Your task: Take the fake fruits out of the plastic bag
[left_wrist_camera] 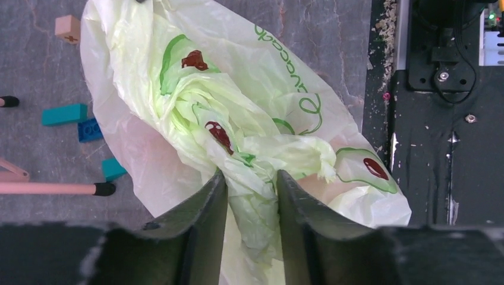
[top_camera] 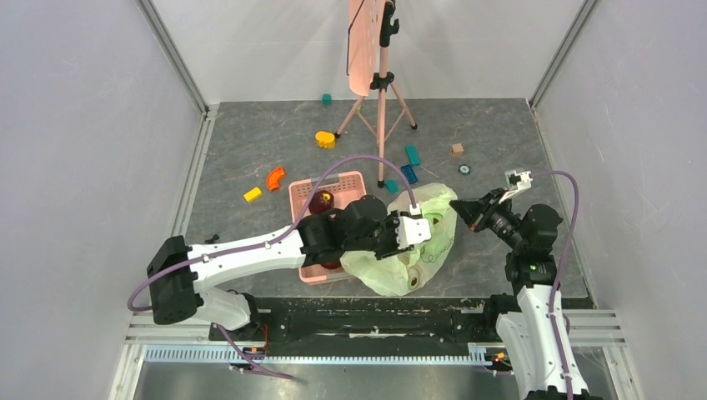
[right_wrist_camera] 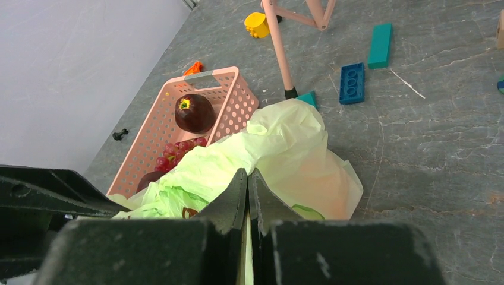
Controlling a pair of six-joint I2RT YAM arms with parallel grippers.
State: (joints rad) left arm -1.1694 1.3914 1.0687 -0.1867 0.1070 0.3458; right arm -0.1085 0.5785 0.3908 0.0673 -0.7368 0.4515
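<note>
Step in hand: getting the plastic bag (top_camera: 383, 271) open. No extraction yet, by my read.

- The bag hangs crumpled above the bench (top_camera: 250, 142), right under the left fingers (left_wrist_camera: 202, 208) and just ahead of the right fingers (right_wrist_camera: 229, 202).
- Left fingers are partly apart, with a bunched fold of film filling the gap between them. Can't tell if it's clamped or just sitting there.
- Right fingers are clenched tight with a sliver of pale-green film in the seam. That reads as a pinch on the bag's edge on that side.
- Fake fruits (right_wrist_camera: 318, 178): none out in the open but those in the pink basket. The film shows only a pinkish tint, just ahead and right of the right fingers; any in the bag are hidden.
- The pink basket (right_wrist_camera: 238, 101) sits beyond the right fingers, past the bag. The maroon fruit (right_wrist_camera: 194, 113) and grapes in it aren't ours.

Next move, as I judge it:
- Use the right pinch as an anchor.
- The left should take a single layer at the rim, not a wad.
- Pull that layer away from the right fingers so the mouth opens, then reach in.

Risk: grabbing a wad drags the whole bag along.
</note>
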